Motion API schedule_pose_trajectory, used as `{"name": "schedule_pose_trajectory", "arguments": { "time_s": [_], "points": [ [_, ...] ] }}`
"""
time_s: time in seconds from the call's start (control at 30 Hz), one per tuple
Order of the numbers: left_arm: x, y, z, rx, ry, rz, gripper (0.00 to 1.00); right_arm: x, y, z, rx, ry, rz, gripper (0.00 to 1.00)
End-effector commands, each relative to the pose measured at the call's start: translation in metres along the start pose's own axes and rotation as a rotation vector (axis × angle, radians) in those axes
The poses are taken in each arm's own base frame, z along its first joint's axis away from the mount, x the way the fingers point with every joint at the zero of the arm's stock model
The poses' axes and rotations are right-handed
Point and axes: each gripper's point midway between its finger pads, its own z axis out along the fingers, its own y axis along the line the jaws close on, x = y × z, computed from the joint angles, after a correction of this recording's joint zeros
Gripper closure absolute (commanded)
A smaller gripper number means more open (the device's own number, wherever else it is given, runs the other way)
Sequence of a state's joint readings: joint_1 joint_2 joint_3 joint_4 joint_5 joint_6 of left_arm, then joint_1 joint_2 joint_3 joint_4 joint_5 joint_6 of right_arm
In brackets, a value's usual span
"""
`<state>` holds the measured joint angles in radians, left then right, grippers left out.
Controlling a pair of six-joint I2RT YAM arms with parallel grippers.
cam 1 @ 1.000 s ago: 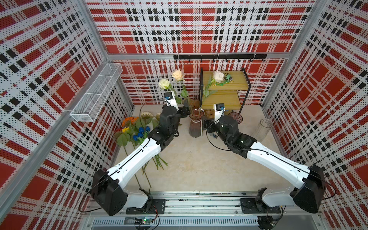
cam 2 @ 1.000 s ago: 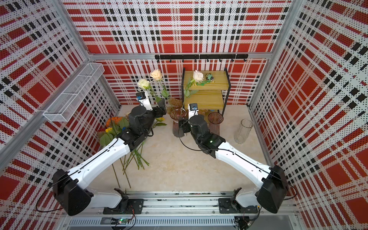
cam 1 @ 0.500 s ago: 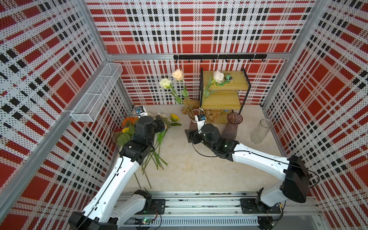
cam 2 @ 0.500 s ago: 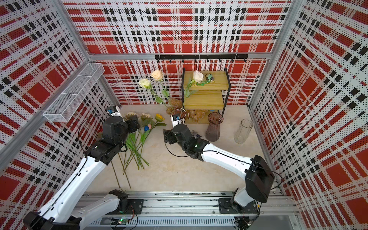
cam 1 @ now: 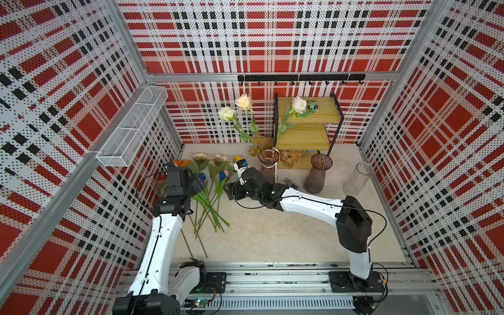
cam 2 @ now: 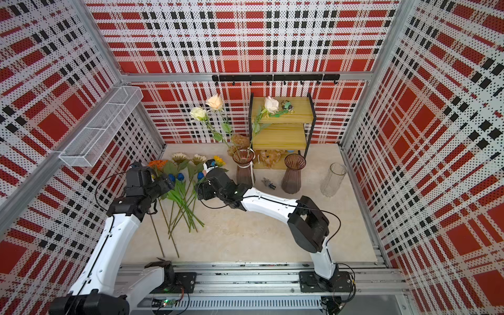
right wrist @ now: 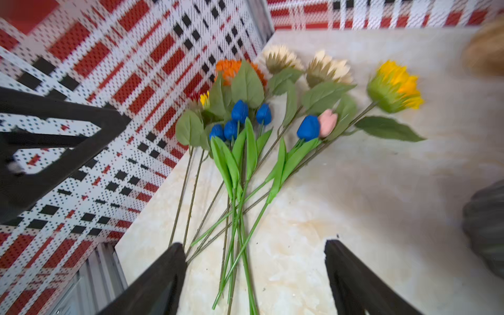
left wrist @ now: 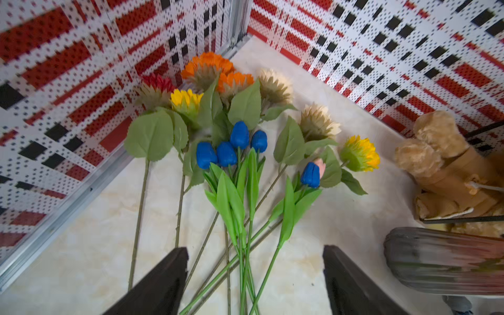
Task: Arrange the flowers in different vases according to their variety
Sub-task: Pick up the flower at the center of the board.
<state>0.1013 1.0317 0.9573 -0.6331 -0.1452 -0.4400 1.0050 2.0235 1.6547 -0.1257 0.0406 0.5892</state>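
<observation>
Flowers (left wrist: 240, 136) are lying crossed on the table (left wrist: 341, 218), looking light, their thin stems (left wrist: 246, 261) likely springing and slipping. Above them the left gripper (left wrist: 254, 249) and the right gripper (right wrist: 253, 242) are hovering, jaws wide and empty; pinching one stem below its leaves is looking safest.

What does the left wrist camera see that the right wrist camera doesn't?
Only the left wrist view shows the red sunflower and the brown plush toy clearly. Only the right wrist view shows a black part of the left arm and the whole pink tulip; the left wrist view catches just a sliver. Both show the blue tulips, orange sunflowers, cream sunflowers and a yellow sunflower lying on the table, behind an open, empty tool: the left tool or the right tool.
</observation>
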Motion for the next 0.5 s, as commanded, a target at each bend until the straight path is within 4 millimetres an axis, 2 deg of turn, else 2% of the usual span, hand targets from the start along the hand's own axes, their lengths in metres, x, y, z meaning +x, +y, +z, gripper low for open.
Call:
{"name": "schedule_pose_trajectory", "arguments": {
  "time_s": [0.0,0.27,0.47],
  "points": [
    [0.020,0.007,0.012,0.016,0.092,-0.007,0.19,0.028,0.008,0.025,-0.043,0.132,0.036,0.16],
    [0.022,0.024,0.025,-0.019,0.126,-0.022,0.20,0.068,0.009,0.075,-0.094,0.278,0.171,0.26],
    [0.029,0.027,0.035,-0.017,0.165,-0.030,0.23,0.091,0.001,0.095,-0.120,0.350,0.263,0.36]
  ]
}}
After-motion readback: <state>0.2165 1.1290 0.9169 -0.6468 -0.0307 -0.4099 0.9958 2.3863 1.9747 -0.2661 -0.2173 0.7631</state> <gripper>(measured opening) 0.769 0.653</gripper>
